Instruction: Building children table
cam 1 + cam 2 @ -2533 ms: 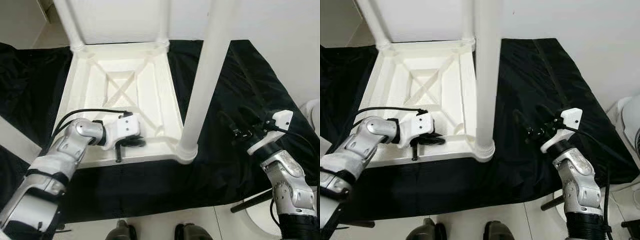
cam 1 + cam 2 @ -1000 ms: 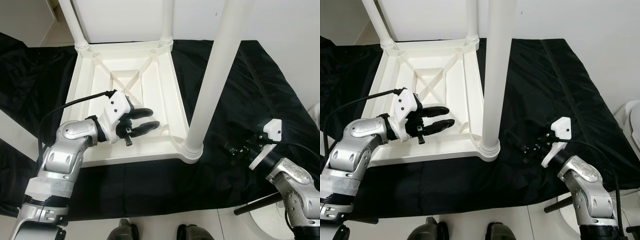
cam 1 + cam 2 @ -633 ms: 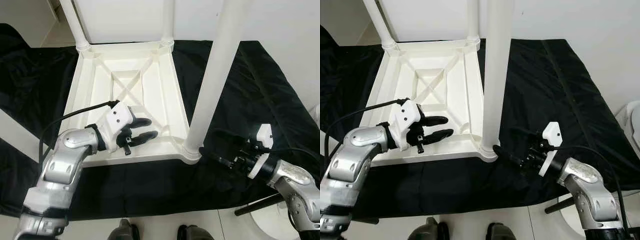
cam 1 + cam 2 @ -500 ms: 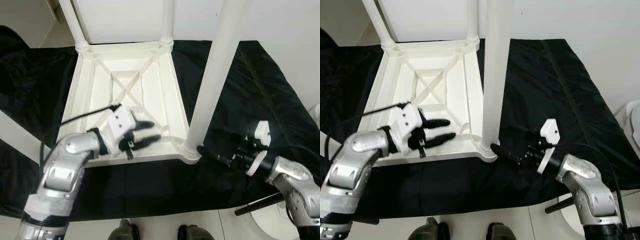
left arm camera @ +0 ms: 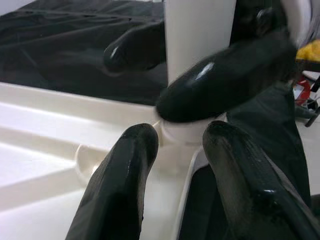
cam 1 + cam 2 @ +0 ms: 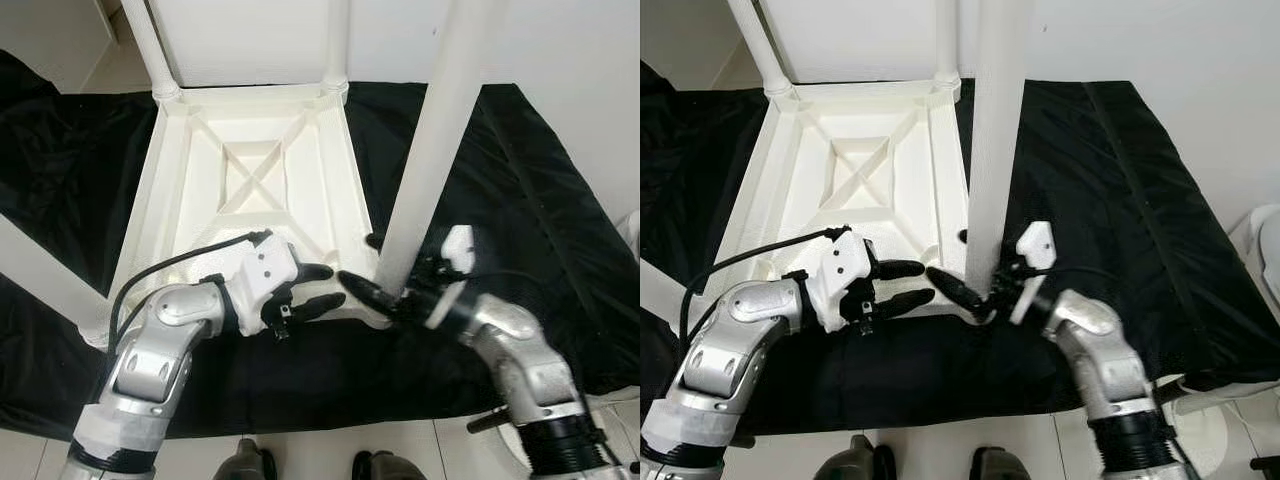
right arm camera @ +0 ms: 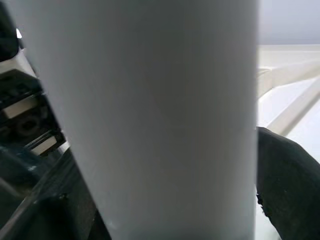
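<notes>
Lying upside down on a black cloth, the white plastic table is showing its ribbed underside with a cross-shaped brace in the middle. Four legs are standing up from its corners: two at the far side, the far left leg and the far right leg, one at the near left corner, and one big near leg at the near right corner, which is rising out of the top of the head views. The right gripper is reaching in from the right to the base of this near leg, and its fingers are spread wide, one on each side of the leg, with one fingertip lying in front of the leg's foot and the other just behind it. In the right wrist view the leg is standing very close between the two black fingers, but I cannot tell if they are pressing on it. The left gripper is hovering over the near rim of the table, just beside the right gripper, and its two fingers are parted with nothing between them. In the left wrist view these fingers are pointing at the socket where the near leg is meeting the table corner. The cloth is covering a raised work table under the white table, and pale floor is showing at the near edge.
</notes>
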